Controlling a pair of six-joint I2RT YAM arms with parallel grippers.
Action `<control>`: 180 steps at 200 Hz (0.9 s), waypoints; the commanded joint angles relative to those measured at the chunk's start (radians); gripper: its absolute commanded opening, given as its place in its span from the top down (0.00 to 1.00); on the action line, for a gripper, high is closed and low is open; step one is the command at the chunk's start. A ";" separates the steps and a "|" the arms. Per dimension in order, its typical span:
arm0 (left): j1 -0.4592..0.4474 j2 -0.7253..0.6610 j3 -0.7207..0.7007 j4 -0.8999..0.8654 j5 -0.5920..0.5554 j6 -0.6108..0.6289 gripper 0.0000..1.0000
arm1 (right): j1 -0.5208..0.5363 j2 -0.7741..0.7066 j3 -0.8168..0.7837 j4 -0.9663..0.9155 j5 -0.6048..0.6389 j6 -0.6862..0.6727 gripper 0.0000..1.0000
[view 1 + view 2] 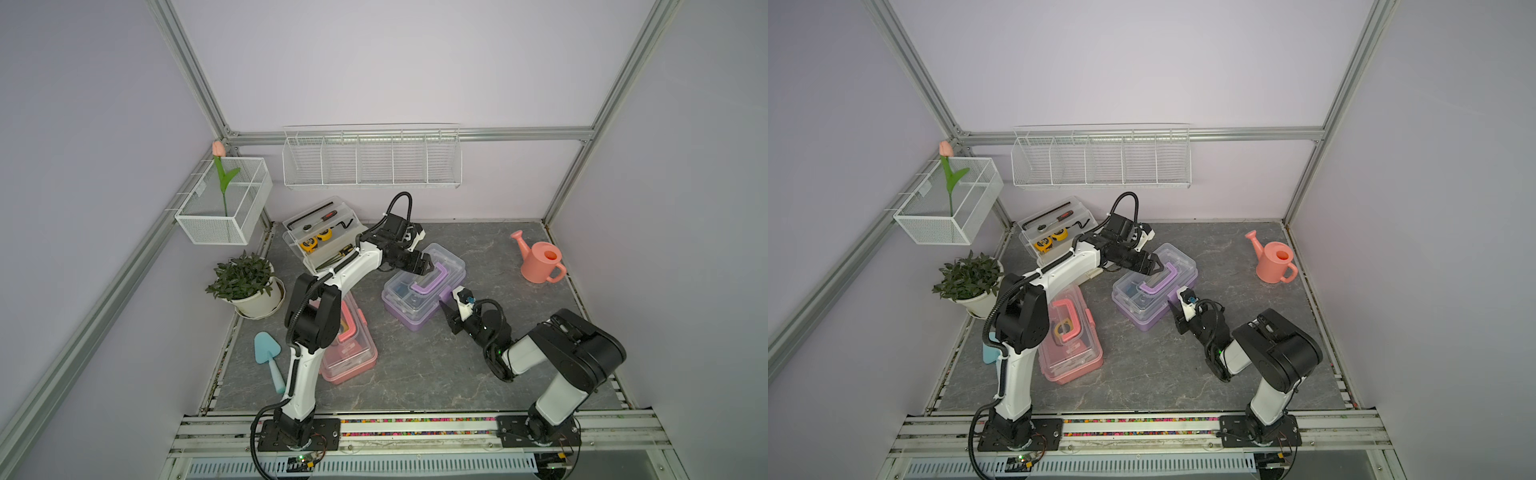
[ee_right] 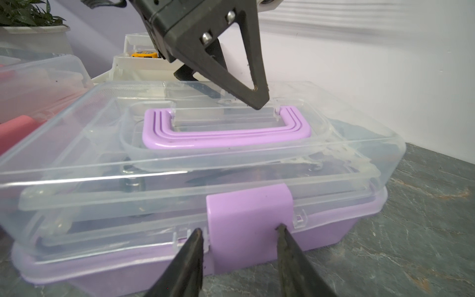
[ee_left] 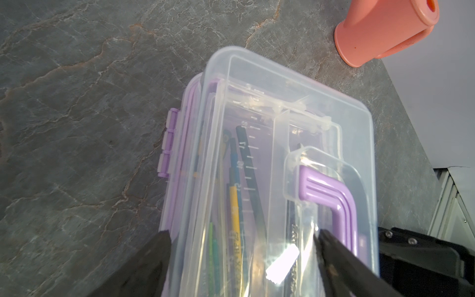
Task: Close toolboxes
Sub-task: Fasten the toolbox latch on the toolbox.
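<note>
**A:** What's nearest?

**B:** The right gripper (image 2: 240,228), jaws spread, tips at the front latch (image 2: 249,221) of the mid-table purple toolbox (image 2: 334,231), seemingly to snap it.

**A:** Beyond?

**B:** The left gripper (image 3: 243,232), jaws wide, probably steadying the lid (image 3: 295,84). Farthest back, the white toolbox (image 1: 320,237) lies open.

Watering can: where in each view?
Top view: watering can, back right of table.
Top view: same place.
Left wrist: beyond purple box's far end, cut by frame.
Right wrist: not in it.
Shared landmark: purple box, in all four.
</note>
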 commanded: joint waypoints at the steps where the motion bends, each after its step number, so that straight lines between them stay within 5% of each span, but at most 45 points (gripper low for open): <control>1: -0.026 0.017 -0.043 -0.116 0.020 0.004 0.12 | 0.006 -0.025 -0.023 -0.005 -0.012 0.021 0.47; 90: -0.026 0.002 -0.051 -0.107 0.011 -0.007 0.12 | 0.002 -0.056 -0.037 -0.033 0.005 0.036 0.45; 180: -0.027 -0.001 -0.058 -0.102 0.007 -0.007 0.12 | 0.002 -0.090 0.029 -0.112 -0.020 -0.008 0.57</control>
